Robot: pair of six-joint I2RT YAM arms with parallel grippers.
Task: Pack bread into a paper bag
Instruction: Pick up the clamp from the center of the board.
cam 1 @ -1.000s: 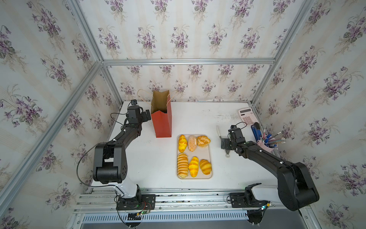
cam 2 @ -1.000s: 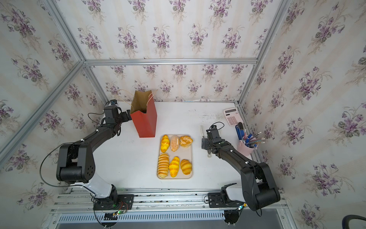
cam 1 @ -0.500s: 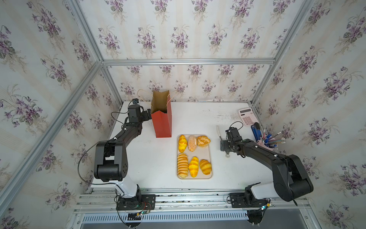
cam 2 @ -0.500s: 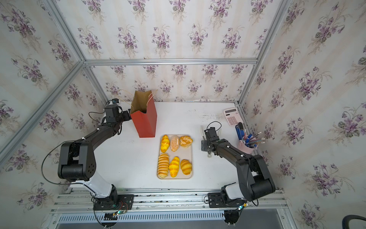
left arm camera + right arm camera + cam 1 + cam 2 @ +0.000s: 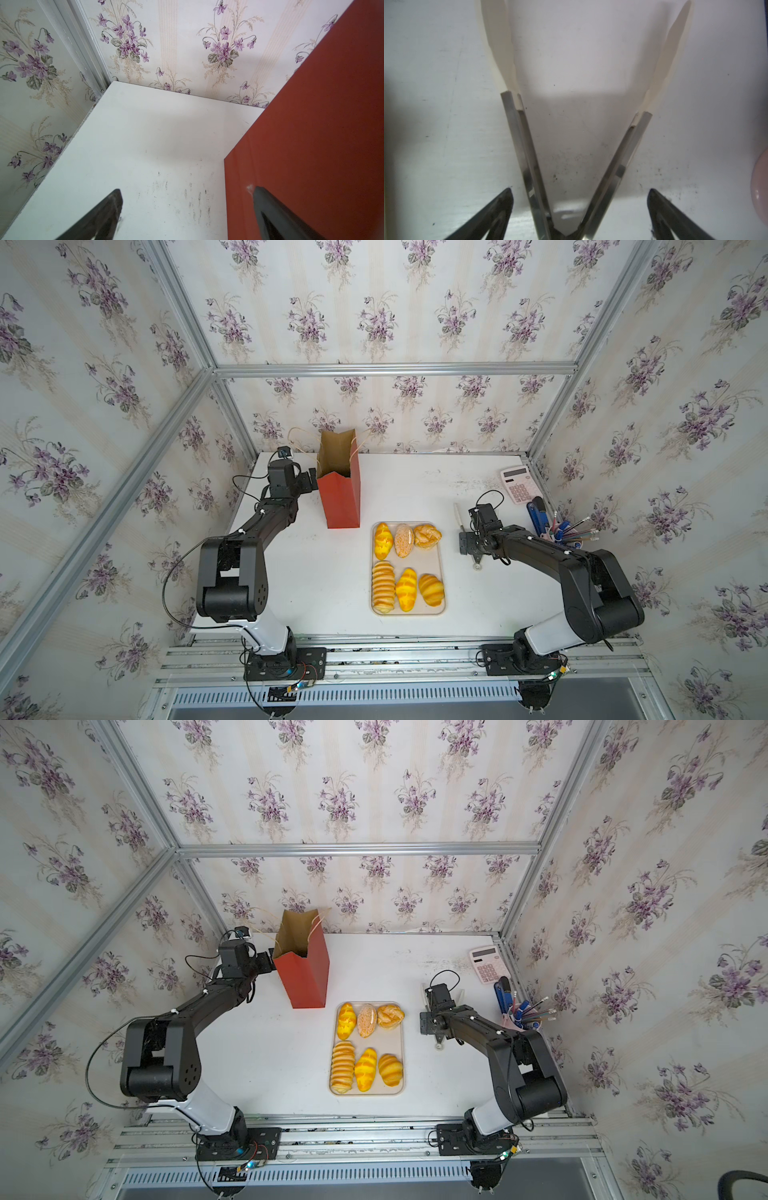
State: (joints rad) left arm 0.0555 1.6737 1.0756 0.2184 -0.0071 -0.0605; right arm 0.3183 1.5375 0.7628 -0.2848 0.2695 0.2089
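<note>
The bread is six toy loaves on a beige tray [image 5: 437,562]: a yellow roll [image 5: 382,540], a speckled bun [image 5: 404,540], a knot roll [image 5: 427,535] and three more yellow rolls in the near row [image 5: 406,589]. The red paper bag [image 5: 338,497] [image 5: 305,979] stands upright with its mouth open. My left gripper [image 5: 309,483] [image 5: 188,189] is open at the paper bag's [image 5: 322,135] left side, with one finger in front of its wall. My right gripper [image 5: 471,549] [image 5: 580,190] is open, and straddles metal tongs [image 5: 527,145] without touching them.
The tongs [image 5: 457,516] lie on the table, right of the tray. A pink calculator [image 5: 517,485], a blue stapler [image 5: 538,510] and a pen cup [image 5: 557,531] stand along the right wall. The bag is near the back wall.
My right arm's elbow has drawn in toward its base while its gripper stays over the tongs. The left arm, bag and bread have not moved.
</note>
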